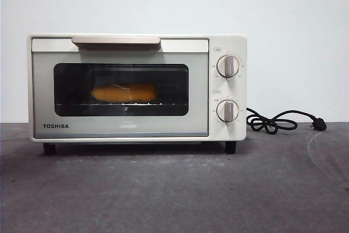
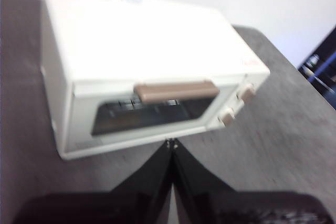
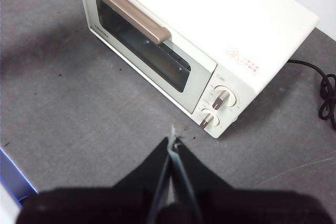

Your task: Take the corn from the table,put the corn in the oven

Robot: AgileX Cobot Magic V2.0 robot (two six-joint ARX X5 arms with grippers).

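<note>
One corn cob (image 1: 125, 93) lies on the rack inside the closed Toshiba oven (image 1: 229, 45); left hand (image 2: 171, 142) and right hand (image 3: 172, 142) hover above the surface (image 1: 174, 189), both pinched together and empty.

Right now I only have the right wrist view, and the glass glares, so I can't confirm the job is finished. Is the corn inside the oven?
Observer: Yes. From the front, the corn lies on the wire rack behind the window of the oven, and the door is shut.
Operator: Is the left gripper near the door?
Observer: No. The left gripper hangs above the table in front of the oven, touching nothing, jaws together.
Operator: And my own gripper?
Observer: The right gripper is also shut and empty, off the knob end of the oven. The front view shows neither arm.
</note>
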